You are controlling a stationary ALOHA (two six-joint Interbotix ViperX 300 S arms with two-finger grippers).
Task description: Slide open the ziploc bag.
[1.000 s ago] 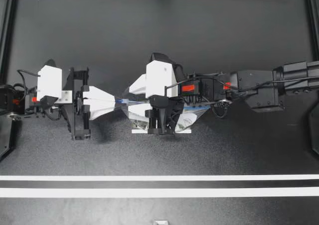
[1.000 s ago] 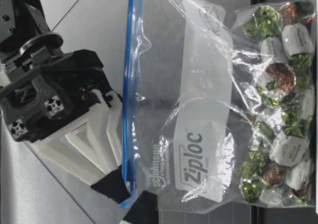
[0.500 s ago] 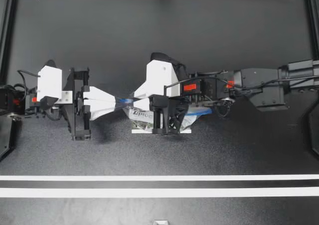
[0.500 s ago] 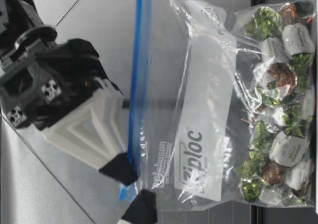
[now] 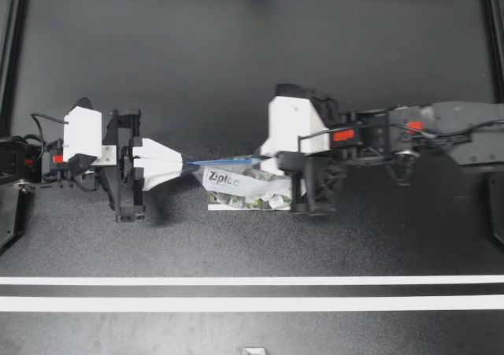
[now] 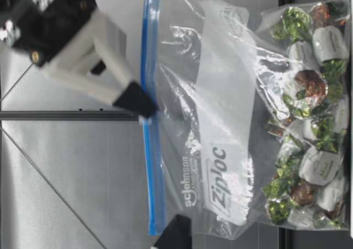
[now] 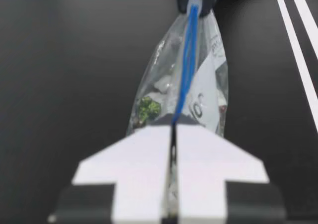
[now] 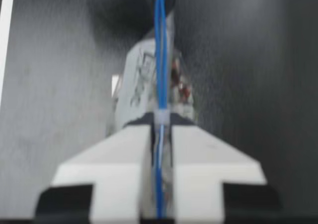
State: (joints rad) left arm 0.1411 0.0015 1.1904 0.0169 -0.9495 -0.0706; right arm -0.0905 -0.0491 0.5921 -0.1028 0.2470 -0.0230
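Left gripper (image 5: 186, 164), at centre-left of the frame, is clamped on the ziploc bag (image 5: 240, 183) corner; right gripper (image 5: 266, 160), mid-frame, is pinched on its slider (image 8: 160, 118).

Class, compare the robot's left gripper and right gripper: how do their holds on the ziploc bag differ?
The left gripper pinches the bag at the end of its blue zip strip; the right gripper pinches farther along that strip. The right gripper is shut on the white slider; the left gripper holds only strip and plastic. Both are shut and face each other along the strip.
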